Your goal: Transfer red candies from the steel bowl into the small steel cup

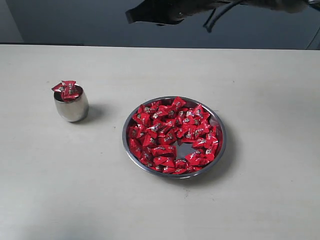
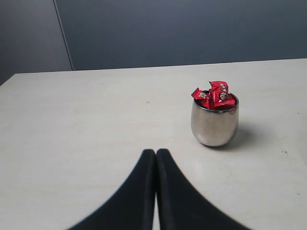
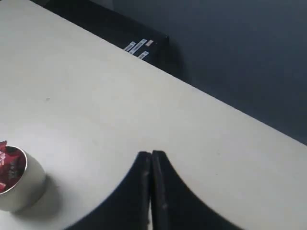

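The right gripper [image 3: 151, 158] has its two black fingers pressed flat together with nothing between them. It hangs over the bare pale tabletop [image 1: 260, 90], with the small rounded steel cup [image 3: 17, 184] nearby. The left gripper [image 2: 156, 154] is likewise squeezed closed and empty, pointing across the table toward that cup but well apart from it.

In the exterior view the cup stands left of centre. Its shiny red wrapped candies [image 1: 65, 90] are heaped above the rim, so it looks about full to me. The wide shallow steel bowl [image 1: 184, 149] sits right of centre, lower in the frame. It is crowded with more red candies, with one bare patch of steel showing. A dark arm [image 1: 165, 12] crosses the top edge, high above everything. Neither gripper is near the bowl, so I take this as the right arm drawing back. The fingers would need to spread before reaching in.
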You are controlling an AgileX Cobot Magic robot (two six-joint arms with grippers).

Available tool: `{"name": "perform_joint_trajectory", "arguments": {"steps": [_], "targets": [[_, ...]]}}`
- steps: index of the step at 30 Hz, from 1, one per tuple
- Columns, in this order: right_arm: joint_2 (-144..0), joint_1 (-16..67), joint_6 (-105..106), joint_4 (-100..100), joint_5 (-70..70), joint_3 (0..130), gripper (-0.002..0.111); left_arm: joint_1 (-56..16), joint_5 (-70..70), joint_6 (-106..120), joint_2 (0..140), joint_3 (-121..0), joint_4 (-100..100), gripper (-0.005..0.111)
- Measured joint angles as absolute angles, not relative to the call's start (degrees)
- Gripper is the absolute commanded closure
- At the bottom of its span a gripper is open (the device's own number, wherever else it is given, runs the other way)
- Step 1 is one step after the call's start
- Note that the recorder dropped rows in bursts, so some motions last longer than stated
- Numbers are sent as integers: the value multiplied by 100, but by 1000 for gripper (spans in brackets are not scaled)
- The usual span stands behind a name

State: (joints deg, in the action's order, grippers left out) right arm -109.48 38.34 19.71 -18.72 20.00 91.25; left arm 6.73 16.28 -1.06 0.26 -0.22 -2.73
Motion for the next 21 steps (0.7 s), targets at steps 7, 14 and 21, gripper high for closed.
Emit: {"name": "perform_joint_trajectory", "arguments": {"steps": [7, 14, 21], "targets": [[-9746, 3627, 2167, -1996, 1426, 7720, 109, 673, 1628, -106, 26, -22, -273, 106], [-8820, 3627, 2198, -1996, 1116, 6765, 109, 673, 1628, -106, 26, -22, -273, 106], [-7881, 3097, 2198, -2225, 835, 5664, 109, 673, 1628, -106, 26, -22, -273, 106]]}}
